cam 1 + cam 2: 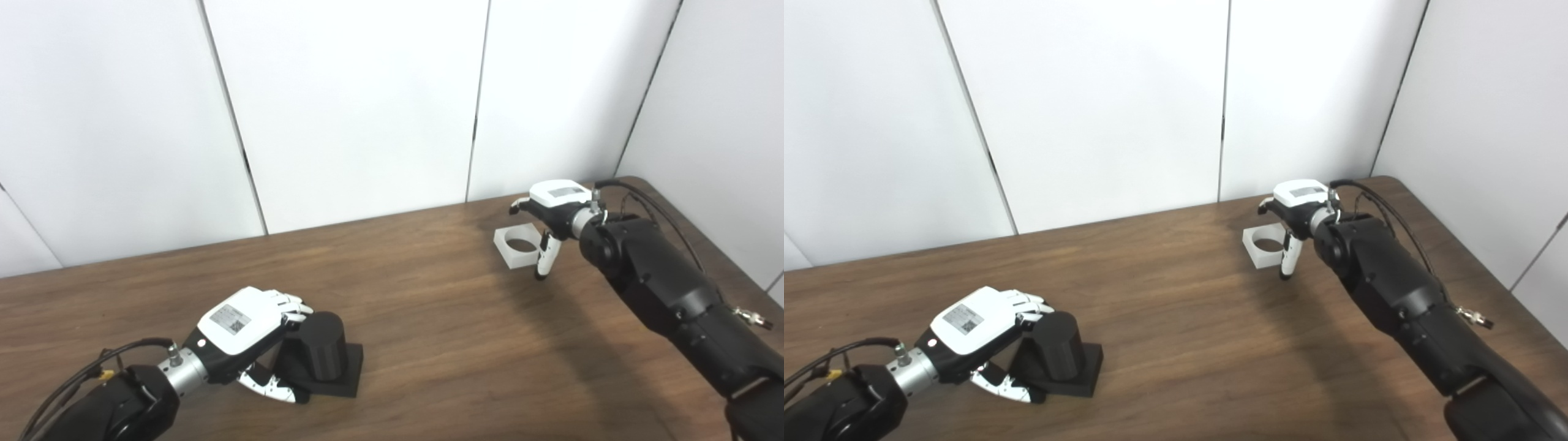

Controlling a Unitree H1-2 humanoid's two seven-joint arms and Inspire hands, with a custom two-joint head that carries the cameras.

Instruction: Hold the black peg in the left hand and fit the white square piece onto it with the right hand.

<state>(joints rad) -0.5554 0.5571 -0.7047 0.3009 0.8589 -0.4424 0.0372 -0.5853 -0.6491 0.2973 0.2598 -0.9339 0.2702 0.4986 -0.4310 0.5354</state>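
The black peg (321, 348) is a short cylinder on a square black base and stands on the wooden table (429, 318) at the front left. My left hand (245, 327) is cupped against its left side. The fingers (293, 304) rest on the peg's top edge, and the thumb lies by the base's near edge. The grip is not closed. The white square piece (518, 245), with a round hole, lies flat at the back right. My right hand (551, 208) hovers over its right side, with the thumb pointing down at its near right corner. This hand is open and holds nothing.
White wall panels stand right behind the table's far edge. The table's right edge runs close to my right arm (667, 288). Bare wood lies between the peg and the white piece.
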